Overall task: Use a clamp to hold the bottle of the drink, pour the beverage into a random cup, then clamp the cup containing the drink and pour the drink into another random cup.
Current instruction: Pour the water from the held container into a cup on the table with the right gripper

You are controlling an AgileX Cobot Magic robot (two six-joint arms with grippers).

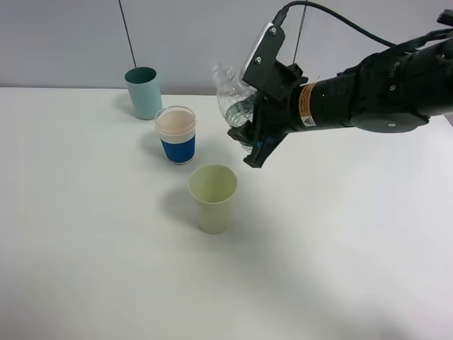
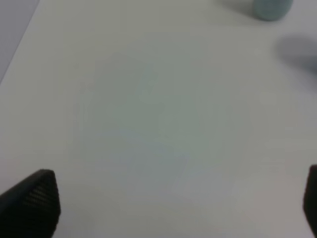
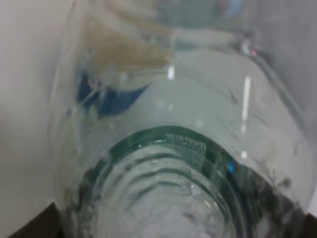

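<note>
Bottle mostly masked, frame edges clipping the rest

From above, the right gripper [image 1: 249,145] covers most of the bottle [image 1: 228,92]; its wrist view is a blurred bottle wall overrunning the top and bottom edges. In the left wrist view, a blurred teal cup [image 2: 270,9] and both tips of the left gripper [image 2: 171,206] are clipped.

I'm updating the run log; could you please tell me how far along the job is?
Done: the right gripper holds the clear bottle aloft, tilted beside the blue-banded cup. In hand: the first pour, no stream visible. Left: clamping that cup and pouring into the green cup or teal cup.
</note>
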